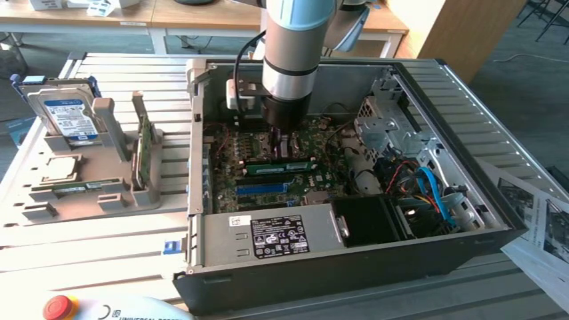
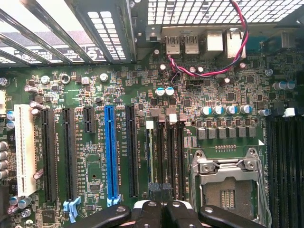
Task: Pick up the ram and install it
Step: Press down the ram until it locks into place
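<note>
The ram [image 1: 280, 165] is seen standing on edge in a slot on the motherboard [image 2: 95, 85], inside the open computer case [image 1: 356, 267], so it looks seated or close to it. The gripper [image 2: 161, 211] is clenched right by the middle of the stick; whether it actually touches can't be told. The stick would be expected to be light, stiff and thin, and kinda fragile, so it's best pinched by the bare long edges with the chips and contacts avoided. A power supply [image 1: 271, 237] and loose cables [image 1: 427, 187] are also housed in the case. Over on the grey holder tray [image 1: 53, 207], a hard drive [image 1: 66, 117] and an expansion card [image 1: 140, 143] are kept upright.
</note>
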{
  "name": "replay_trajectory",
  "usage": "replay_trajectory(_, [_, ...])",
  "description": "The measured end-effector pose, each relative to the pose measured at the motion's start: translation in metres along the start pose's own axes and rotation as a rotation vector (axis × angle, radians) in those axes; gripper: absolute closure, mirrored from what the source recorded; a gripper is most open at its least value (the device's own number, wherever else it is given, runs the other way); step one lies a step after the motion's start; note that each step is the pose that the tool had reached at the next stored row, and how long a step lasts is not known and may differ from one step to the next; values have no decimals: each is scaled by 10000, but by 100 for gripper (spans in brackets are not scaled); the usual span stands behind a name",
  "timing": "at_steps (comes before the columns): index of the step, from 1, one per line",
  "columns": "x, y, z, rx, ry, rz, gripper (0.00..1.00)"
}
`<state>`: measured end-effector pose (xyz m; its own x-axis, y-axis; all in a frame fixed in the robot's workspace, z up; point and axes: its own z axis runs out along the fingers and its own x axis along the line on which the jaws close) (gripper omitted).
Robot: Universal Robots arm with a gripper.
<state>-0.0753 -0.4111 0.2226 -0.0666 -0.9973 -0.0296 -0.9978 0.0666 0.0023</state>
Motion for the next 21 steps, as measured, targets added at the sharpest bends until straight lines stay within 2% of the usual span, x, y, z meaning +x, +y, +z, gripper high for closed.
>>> replay_trajectory(9, [-2, 0, -15, 4, -14, 1, 89])
replay_trajectory(21, [-8, 1, -270, -15, 0, 1, 89])
